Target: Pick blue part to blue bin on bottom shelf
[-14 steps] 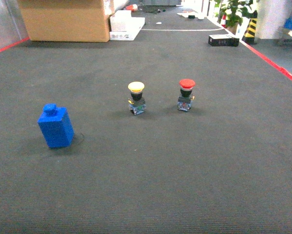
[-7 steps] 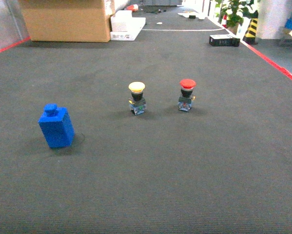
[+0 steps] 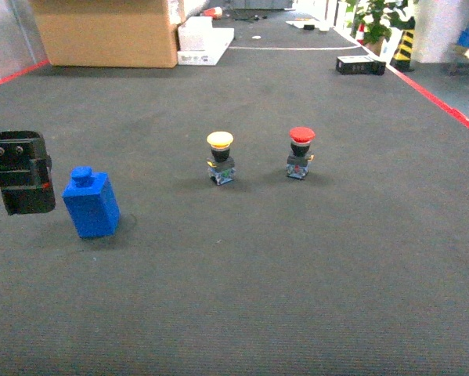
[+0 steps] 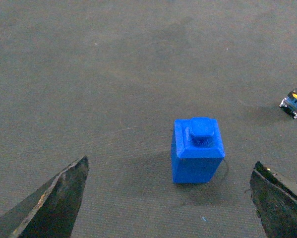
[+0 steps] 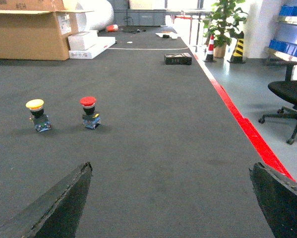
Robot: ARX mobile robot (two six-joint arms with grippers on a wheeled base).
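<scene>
We note the blue part (image 3: 91,204) upright on dark carpet (image 3: 297,266), left of centre, knob on top. Left gripper (image 4: 168,198) hangs just left of it, not touching, jaws spread wide with the part ahead between them; only finger tips (image 4: 54,203) show, cut off below. Right gripper (image 5: 173,203) spread too, tips only, holding nothing. Yellow-capped pushbutton (image 3: 220,157) and red-capped pushbutton (image 3: 299,152) stand well apart to the right. Cardboard box (image 3: 109,31) cropped at top.

Dark carpet (image 3: 297,274) carries a blue part (image 3: 91,204) just beside the left gripper (image 3: 19,172); yellow button (image 3: 220,157) and red button (image 3: 299,153) stand farther off.
</scene>
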